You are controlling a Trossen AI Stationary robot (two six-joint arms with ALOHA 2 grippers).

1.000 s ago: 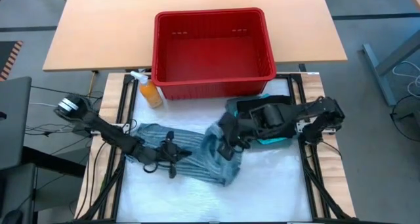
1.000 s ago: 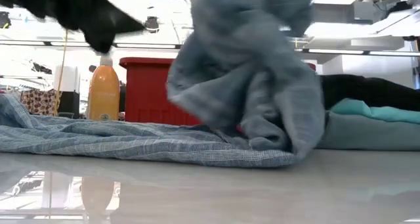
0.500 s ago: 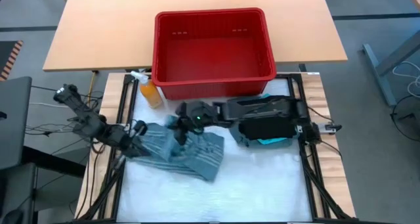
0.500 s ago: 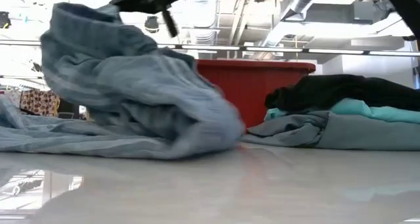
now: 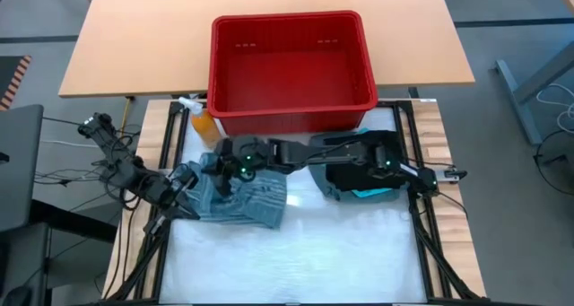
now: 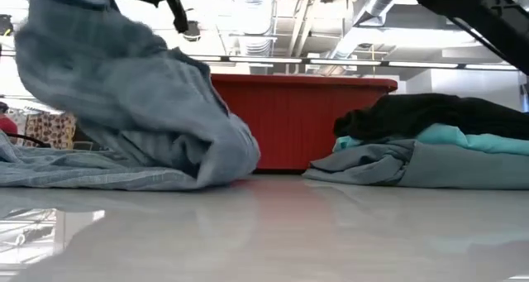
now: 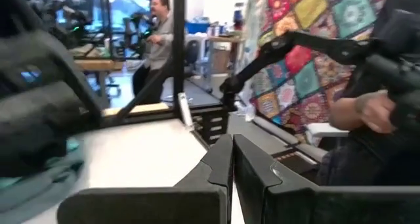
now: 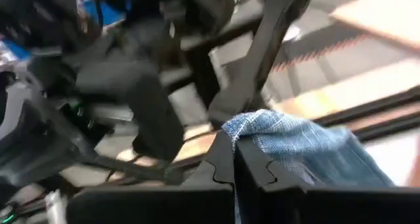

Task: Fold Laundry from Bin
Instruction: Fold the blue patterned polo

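On the table's nine o'clock side, seen from above, the right gripper (image 5: 235,165) pinches the blue-grey shirt (image 5: 247,196), carrying an edge across, while the left gripper (image 5: 184,182) sits pressed together at the shirt's nine o'clock edge; the empty bin (image 5: 291,109) stands at twelve, folded laundry (image 5: 363,182) at three. At table level the shirt (image 6: 140,108) hangs bunched. The left wrist shows fingers (image 7: 220,175) meeting on nothing; the right wrist shows cloth (image 8: 295,145) clamped. The bunched layer could land crooked, since only one edge is gripped.
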